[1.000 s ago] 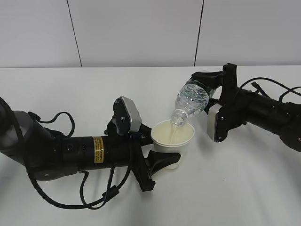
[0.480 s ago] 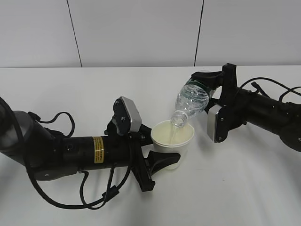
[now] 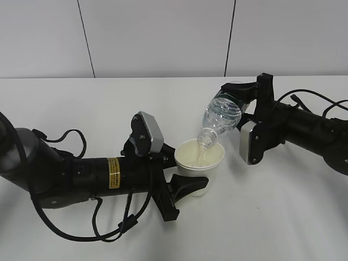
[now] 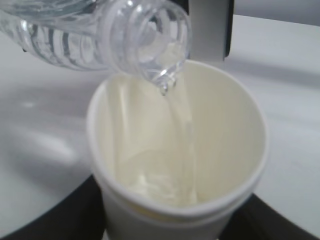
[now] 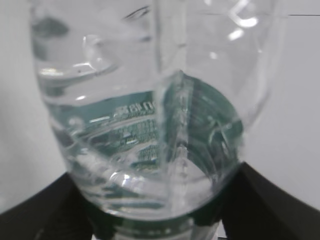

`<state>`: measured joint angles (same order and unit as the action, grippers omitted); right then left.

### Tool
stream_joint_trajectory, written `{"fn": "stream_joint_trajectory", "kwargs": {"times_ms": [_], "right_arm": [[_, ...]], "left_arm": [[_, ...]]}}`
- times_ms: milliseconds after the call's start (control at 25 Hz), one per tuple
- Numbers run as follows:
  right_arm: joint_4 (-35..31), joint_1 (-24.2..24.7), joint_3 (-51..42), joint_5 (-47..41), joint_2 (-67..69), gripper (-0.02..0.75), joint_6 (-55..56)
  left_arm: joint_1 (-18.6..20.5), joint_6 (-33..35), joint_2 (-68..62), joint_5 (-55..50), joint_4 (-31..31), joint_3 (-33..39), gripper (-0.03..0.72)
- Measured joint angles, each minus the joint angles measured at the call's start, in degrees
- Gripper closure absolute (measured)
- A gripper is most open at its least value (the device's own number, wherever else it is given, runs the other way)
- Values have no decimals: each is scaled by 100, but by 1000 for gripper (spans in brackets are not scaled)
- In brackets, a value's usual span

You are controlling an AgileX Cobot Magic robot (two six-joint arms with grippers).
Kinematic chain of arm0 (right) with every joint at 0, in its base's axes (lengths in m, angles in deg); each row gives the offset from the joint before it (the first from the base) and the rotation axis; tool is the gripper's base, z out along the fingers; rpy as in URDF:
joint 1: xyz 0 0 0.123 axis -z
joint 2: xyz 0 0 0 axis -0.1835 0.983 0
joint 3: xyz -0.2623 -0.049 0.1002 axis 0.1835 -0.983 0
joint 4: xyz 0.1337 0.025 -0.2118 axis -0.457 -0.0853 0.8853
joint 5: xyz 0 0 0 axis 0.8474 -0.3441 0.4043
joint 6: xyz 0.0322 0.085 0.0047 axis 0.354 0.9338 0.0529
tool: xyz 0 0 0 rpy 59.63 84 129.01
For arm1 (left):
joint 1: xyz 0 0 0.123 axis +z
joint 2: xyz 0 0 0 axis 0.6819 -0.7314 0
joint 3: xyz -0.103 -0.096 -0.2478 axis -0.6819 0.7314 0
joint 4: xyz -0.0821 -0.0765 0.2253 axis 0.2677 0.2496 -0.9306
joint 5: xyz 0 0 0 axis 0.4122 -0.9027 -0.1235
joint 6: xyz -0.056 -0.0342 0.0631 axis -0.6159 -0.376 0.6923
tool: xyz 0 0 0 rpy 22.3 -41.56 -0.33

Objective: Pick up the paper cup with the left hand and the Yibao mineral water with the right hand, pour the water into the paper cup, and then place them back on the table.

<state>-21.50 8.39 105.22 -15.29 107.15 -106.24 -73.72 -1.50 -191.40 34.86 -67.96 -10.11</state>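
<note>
Green-labelled bottle [image 3: 222,117], lettering unreadable, over cup [image 3: 199,165]

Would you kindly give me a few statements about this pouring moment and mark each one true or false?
1. Water is streaming from the bottle into the paper cup. True.
2. The bottle stands upright on the table. False: it is tilted mouth-down over the cup, held by the right claw.
3. The left claw grips the cup. True.
4. The bottle's cap is on. False: its mouth is open.
5. The cup is full to the brim. False: only a little water lies at its bottom.
</note>
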Motion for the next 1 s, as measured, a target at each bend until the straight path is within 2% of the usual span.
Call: {"fn": "stream_joint_trajectory", "kwargs": {"times_ms": [1000], "right_arm": [[0, 0, 0, 31, -12, 260, -215]], "left_arm": [[0, 0, 0, -40, -2, 0, 265]]}}
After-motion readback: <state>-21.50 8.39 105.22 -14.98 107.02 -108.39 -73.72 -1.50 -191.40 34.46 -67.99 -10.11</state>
